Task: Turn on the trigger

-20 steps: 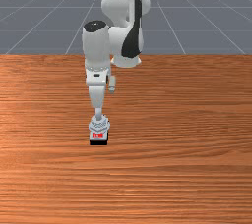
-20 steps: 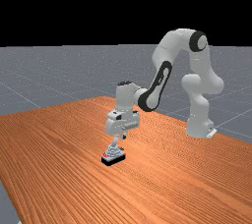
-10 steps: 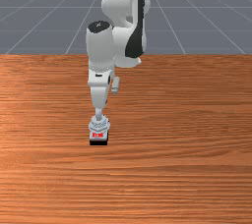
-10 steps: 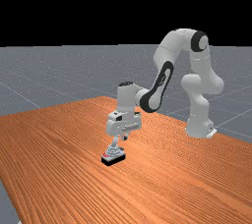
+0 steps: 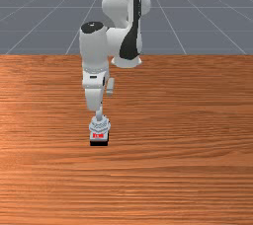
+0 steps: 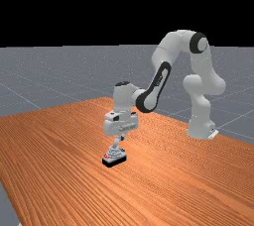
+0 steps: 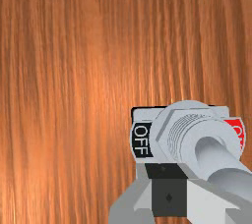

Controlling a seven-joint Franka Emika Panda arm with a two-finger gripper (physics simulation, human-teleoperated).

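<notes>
The gripper (image 6: pixel 122 138) hangs just above the switch in the far view, its tip beside the lever's upper end. In the wrist view the gripper (image 7: pixel 169 188) is shut with nothing between its fingers, and the lever (image 7: pixel 221 161) rises next to them. The toggle switch (image 5: pixel 99 128) has a grey body on a black base and a red label toward the camera in the front view. Its lever (image 6: pixel 116 142) stands up, leaning slightly away from the red label. The black OFF label (image 7: pixel 141 139) faces up near the fingers; the red label (image 7: pixel 237 130) is partly covered by the body.
The orange-brown wooden table (image 5: pixel 188 135) extends around the switch. The arm's base (image 6: pixel 200 130) stands at the far view's right, and the forearm (image 6: pixel 159 88) reaches over from there.
After a slight shift to the front view's right, my hand has moved back past its first place to the front view's left. The far view has it farther left too. The switch and lever look unchanged.
</notes>
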